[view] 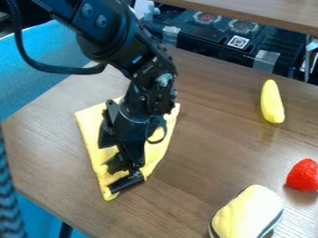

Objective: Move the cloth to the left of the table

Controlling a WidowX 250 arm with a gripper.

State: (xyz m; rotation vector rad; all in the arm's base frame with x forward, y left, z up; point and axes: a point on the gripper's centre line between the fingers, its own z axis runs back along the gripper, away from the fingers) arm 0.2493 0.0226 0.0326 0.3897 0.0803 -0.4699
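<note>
The yellow cloth [94,135] lies on the left part of the brown table, spread roughly as a rectangle with its lower corner toward the front edge. Over the cloth's lower part hangs the black gripper [127,173], its tip low against the yellow fabric. The arm comes down from the upper left and hides the middle of the cloth, so any hold on the fabric cannot be made out.
On the right side of the table [208,139] lie a yellow banana-shaped toy [272,102] and a red strawberry [303,175]. A pale yellow, dark-edged object [247,213] sits at the front. Dark equipment [211,35] stands beyond the back edge.
</note>
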